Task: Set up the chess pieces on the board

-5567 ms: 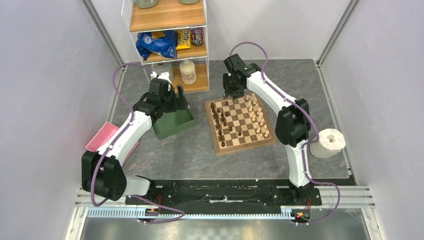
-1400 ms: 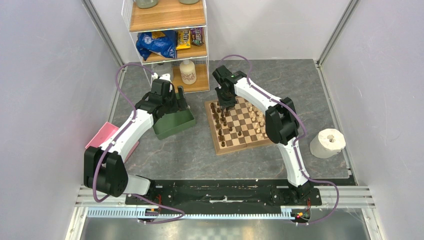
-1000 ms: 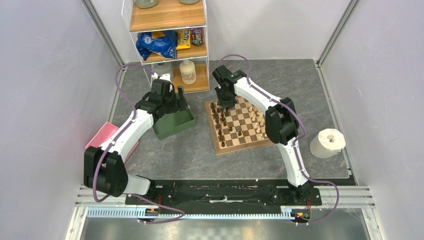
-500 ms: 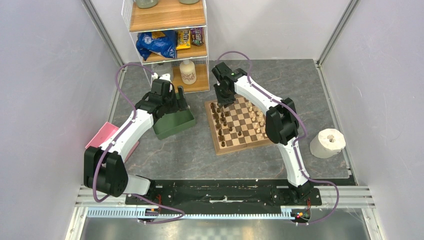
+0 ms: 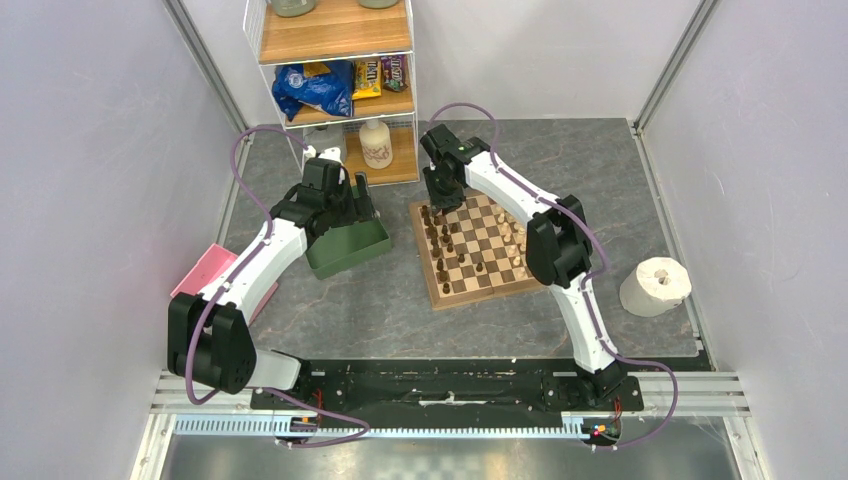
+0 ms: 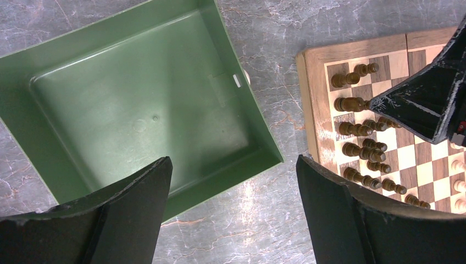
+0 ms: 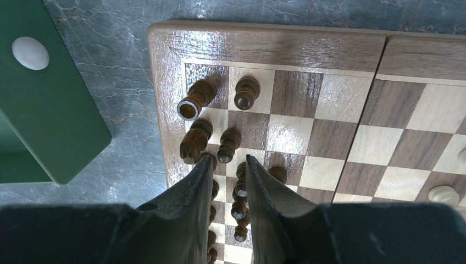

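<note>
The board (image 5: 478, 240) is a square of glossy wood, walnut-brown and pale tan checks inside a streaked, lighter border, with a seam across its middle. It lies flat on the grey, marble-veined tabletop (image 6: 275, 33). The dark pieces (image 7: 192, 104), small lathe-turned figures with ringed collars and rounded heads, stand in two rows along the board's left edge. The cream pieces (image 5: 515, 235) line its right edge.

The right tool (image 7: 228, 159) hangs over the board's far left corner. Its matte black fingers are scuffed at the edges and drawn to a narrow slot. Dark pieces show through that slot, but I cannot tell whether one is pinched.

Just left of the board, across a strip of bare tabletop, sits a green tray (image 6: 137, 110). It is smooth moulded plastic with rounded inner corners and sloped walls. The left tool (image 6: 231, 220) hovers above the tray's edge nearest the board, its two broad curved fingers spread wide with nothing between them.

Well to the right of the board lies a pale paper roll (image 5: 655, 285), its hollow core showing.
</note>
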Action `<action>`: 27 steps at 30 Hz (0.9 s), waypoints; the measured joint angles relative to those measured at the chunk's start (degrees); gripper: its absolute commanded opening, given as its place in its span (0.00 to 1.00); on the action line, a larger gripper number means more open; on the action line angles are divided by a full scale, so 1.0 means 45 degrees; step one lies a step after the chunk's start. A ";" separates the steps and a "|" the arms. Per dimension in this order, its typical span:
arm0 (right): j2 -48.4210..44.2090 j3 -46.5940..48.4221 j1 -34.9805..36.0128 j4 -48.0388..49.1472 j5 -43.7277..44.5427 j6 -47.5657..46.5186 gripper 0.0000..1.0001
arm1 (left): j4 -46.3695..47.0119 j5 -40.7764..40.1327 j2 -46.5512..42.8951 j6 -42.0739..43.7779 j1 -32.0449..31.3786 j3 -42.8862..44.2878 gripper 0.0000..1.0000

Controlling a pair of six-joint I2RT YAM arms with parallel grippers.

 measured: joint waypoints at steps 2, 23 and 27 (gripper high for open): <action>0.0121 0.0015 0.0000 0.0015 -0.0044 0.0010 0.35 | 0.0000 0.0000 0.0000 0.0000 0.0000 0.0000 0.90; 0.0481 0.0117 0.0000 -0.0039 0.0063 0.0000 0.23 | 0.0000 0.0000 0.0165 0.0000 0.0000 0.0000 0.90; 0.0481 0.0117 0.0000 -0.0034 0.0248 0.0000 0.23 | 0.0000 0.0000 0.0170 0.0000 0.0000 0.0000 0.90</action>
